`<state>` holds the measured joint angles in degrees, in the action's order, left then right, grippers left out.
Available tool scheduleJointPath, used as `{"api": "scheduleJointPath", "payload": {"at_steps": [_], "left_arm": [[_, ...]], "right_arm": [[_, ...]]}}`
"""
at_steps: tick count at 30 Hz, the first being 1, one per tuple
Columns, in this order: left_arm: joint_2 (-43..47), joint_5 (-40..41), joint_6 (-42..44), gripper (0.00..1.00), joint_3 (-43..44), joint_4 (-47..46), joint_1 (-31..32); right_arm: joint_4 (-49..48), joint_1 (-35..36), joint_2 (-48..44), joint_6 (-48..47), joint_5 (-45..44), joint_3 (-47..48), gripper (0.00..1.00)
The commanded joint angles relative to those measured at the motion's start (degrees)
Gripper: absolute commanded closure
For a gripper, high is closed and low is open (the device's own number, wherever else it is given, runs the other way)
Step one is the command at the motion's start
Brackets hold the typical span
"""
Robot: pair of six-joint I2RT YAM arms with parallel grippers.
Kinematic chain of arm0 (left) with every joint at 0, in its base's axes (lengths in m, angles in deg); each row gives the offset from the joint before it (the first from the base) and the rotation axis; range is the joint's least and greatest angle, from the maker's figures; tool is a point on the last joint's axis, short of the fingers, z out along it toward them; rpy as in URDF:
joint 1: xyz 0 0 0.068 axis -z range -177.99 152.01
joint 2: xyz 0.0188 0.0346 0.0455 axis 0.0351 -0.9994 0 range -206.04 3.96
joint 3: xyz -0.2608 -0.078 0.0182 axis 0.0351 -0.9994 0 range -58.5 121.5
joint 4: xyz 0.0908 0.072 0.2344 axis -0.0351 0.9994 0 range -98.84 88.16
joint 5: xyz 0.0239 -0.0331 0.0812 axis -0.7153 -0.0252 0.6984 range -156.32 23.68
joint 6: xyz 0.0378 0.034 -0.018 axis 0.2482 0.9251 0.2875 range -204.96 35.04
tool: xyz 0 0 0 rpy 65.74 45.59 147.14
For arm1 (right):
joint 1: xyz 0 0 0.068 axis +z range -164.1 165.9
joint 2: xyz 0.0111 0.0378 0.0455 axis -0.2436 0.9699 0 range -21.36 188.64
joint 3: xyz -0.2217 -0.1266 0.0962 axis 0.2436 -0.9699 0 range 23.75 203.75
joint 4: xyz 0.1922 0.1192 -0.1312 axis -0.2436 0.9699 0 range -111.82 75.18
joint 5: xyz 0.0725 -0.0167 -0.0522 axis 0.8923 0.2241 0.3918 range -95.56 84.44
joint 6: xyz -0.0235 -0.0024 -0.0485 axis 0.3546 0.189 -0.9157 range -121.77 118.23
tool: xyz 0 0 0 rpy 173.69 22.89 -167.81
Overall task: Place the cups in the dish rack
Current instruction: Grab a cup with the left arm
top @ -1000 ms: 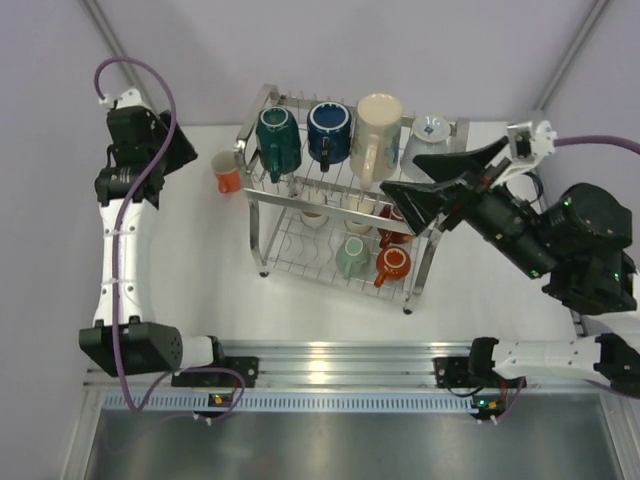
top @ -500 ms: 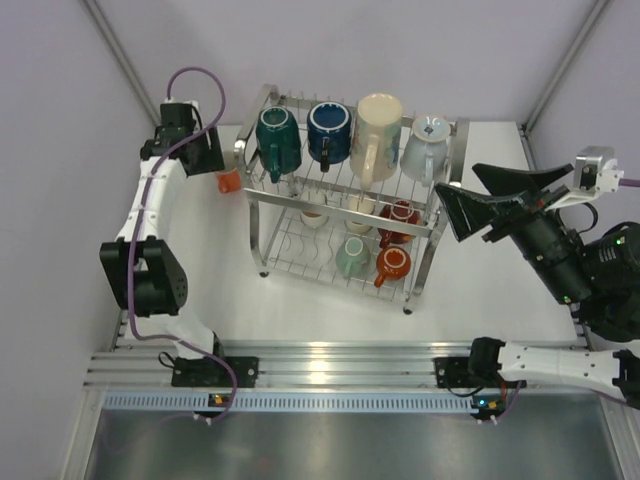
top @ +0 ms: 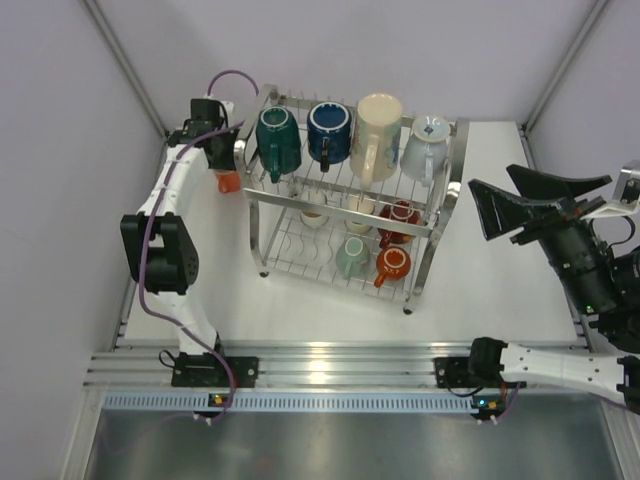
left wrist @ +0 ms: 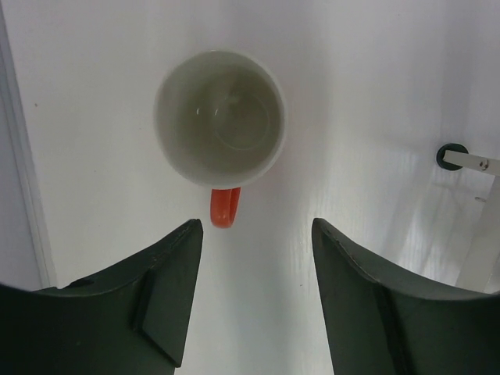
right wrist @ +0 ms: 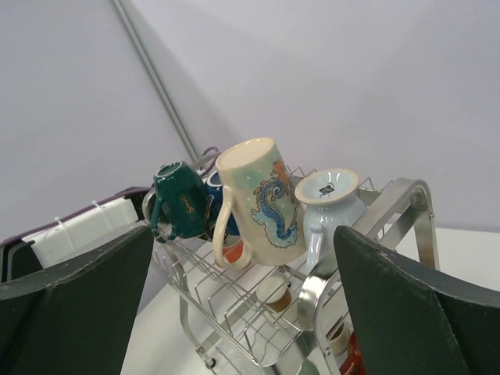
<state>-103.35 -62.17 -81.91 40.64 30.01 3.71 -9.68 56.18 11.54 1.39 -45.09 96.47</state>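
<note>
The left arm (top: 165, 195), at the left of the frame, has white links, black joint housings and a purple cable (top: 235, 73) along it. The right arm (top: 585, 265), at the right, looks mostly black, with dark wedge-shaped fingers (right wrist: 70, 289).

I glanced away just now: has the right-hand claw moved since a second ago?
Yes. The right gripper has drawn back to the right, off the dish rack's right end and clear of it, jaws open.
</note>
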Motion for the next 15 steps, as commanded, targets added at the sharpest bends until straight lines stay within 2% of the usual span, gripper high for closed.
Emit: {"api": "scheduleJointPath", "payload": {"at_steps": [1,8,15], "left_arm": [[-3.34,0.95,1.7,0.36,2.38,-2.29,0.15],[-7.3,5.08,0.38,0.37,5.54,-2.2,0.06],[-10.28,3.33,0.55,0.39,8.53,-2.29,-0.2]], "right_arm": [[-1.59,0.56,-0.82,-1.14,-1.07,-0.57,0.01],[-1.77,0.56,-1.53,-2.28,-2.48,-1.36,0.0],[-2.3,0.56,0.4,-4.46,-2.48,-0.49,0.01]]}}
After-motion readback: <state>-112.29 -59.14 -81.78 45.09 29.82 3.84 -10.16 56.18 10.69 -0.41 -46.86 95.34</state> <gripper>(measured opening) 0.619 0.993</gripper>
